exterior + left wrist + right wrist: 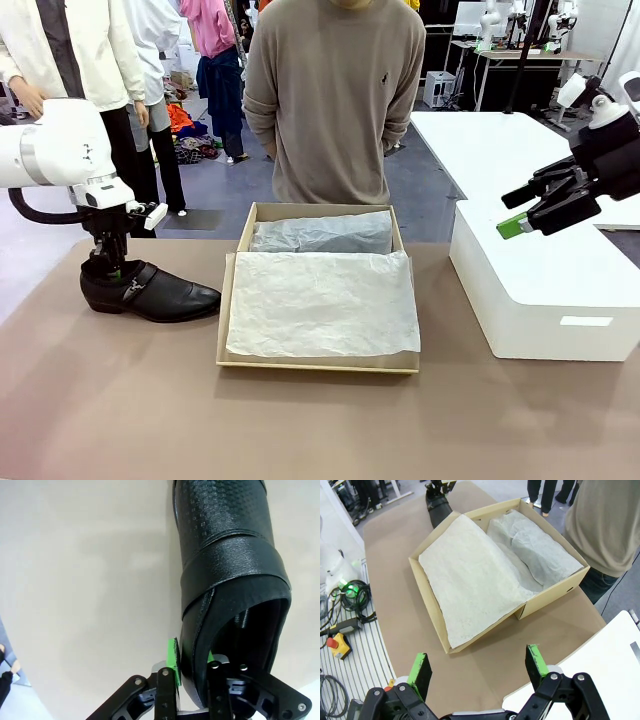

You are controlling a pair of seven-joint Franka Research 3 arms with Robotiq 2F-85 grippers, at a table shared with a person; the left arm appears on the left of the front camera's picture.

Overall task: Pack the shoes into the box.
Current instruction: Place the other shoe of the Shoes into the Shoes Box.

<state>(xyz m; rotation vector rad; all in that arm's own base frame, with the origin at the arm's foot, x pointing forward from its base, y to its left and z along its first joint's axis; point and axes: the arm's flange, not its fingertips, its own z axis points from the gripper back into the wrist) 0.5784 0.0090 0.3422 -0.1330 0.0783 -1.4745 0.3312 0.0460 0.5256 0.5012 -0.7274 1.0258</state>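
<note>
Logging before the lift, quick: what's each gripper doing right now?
Left gripper: closed on the heel rim of the shoe.
Right gripper: open, holding nothing.

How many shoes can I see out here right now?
1. The shoe sits on the table left of the box, its heel rim pinched by the left end effector. A second could be hidden under the box's tissue paper.
</note>
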